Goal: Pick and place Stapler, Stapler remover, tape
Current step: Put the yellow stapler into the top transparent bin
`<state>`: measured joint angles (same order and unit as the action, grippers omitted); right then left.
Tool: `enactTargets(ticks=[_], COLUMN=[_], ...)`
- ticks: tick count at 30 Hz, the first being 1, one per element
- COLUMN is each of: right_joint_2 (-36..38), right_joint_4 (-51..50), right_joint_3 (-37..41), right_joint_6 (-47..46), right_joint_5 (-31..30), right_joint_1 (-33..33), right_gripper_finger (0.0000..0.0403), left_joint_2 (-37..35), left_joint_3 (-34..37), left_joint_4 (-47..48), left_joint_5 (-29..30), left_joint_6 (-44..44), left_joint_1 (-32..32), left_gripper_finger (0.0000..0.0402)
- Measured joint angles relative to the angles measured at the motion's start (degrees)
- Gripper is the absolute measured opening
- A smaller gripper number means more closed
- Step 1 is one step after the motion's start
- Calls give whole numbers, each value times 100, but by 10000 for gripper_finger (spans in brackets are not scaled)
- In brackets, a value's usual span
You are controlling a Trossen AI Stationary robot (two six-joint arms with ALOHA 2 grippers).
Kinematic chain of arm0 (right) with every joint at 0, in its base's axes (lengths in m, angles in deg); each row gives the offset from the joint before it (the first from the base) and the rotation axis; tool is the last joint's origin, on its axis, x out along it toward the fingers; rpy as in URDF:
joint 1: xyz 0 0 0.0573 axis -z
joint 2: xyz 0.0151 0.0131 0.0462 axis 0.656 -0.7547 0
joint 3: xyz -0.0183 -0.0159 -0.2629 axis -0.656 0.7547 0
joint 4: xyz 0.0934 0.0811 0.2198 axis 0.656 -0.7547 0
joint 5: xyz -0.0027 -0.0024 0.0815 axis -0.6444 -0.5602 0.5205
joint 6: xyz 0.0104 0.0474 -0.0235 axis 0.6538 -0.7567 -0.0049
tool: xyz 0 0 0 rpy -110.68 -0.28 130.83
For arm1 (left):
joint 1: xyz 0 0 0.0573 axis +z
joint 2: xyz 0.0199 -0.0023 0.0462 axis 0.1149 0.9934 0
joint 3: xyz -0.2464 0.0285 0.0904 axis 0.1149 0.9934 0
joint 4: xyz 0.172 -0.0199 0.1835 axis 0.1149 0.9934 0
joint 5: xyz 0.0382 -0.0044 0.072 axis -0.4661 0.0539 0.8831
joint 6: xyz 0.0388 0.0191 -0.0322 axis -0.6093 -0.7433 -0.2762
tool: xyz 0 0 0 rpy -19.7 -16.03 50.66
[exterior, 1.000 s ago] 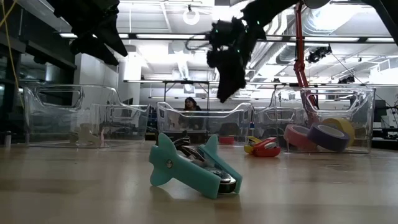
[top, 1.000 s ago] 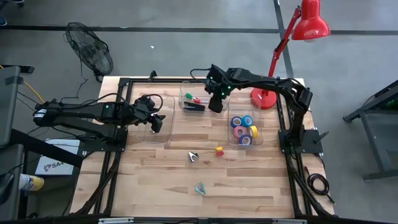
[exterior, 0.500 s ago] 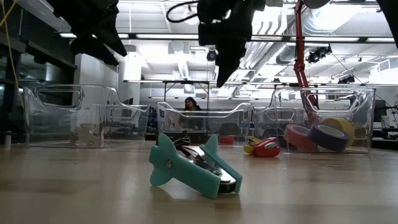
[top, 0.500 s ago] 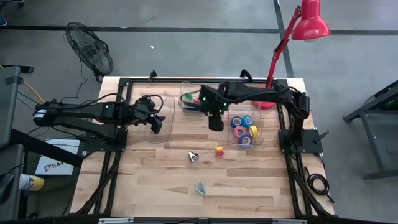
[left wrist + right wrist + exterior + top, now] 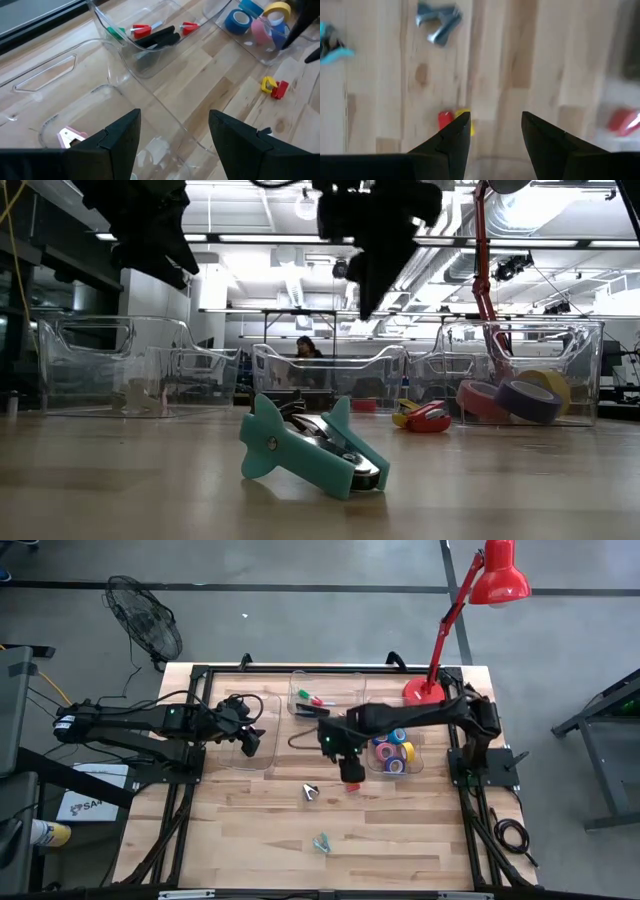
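The black stapler (image 5: 311, 712) lies in the middle clear bin (image 5: 300, 680) beside red and green items, and also shows in the left wrist view (image 5: 159, 38). Tape rolls (image 5: 392, 749) in blue, pink, purple and yellow fill the right bin. A red-and-yellow staple remover (image 5: 352, 783) lies on the wood, with a grey one (image 5: 310, 792) and a teal one (image 5: 320, 841) nearer. My right gripper (image 5: 495, 125) hangs part open well above the red-and-yellow remover (image 5: 445, 120). My left gripper (image 5: 172, 135) waits open over the left bin.
The left clear bin (image 5: 262, 762) holds a small pink item (image 5: 72, 135). A red desk lamp (image 5: 425, 695) stands at the far right corner. The teal remover (image 5: 310, 450) lies closest to the near edge, with bare wood around it.
My right gripper has swung from above the middle bin toward the table's near edge and now hangs over the red-and-yellow staple remover. The left arm and all objects have stayed put.
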<state>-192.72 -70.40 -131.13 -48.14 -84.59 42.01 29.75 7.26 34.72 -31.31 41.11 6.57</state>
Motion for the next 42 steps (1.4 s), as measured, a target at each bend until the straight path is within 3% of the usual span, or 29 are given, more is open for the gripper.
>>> enactTargets(ticks=[9, 21, 35, 42], right_joint_2=[-2, -2, 0, 0], right_joint_4=[325, 1011, 1927, 1909], right_joint_3=[1079, 1705, 2068, 2082], right_joint_6=[-249, 83, 526, 858], right_joint_5=[-26, -327, -331, -492], right_joint_1=[-485, -633, -643, -642], right_gripper_finger=[167, 167, 167, 167], left_joint_2=[0, 0, -1, 0], left_joint_3=[0, 0, 0, 0], left_joint_4=[30, 103, 120, 127], left_joint_5=[-68, -109, -105, -100], left_joint_6=[-22, -20, -20, -20], left_joint_1=[0, 0, 0, 0], left_gripper_finger=[230, 230, 230, 230])
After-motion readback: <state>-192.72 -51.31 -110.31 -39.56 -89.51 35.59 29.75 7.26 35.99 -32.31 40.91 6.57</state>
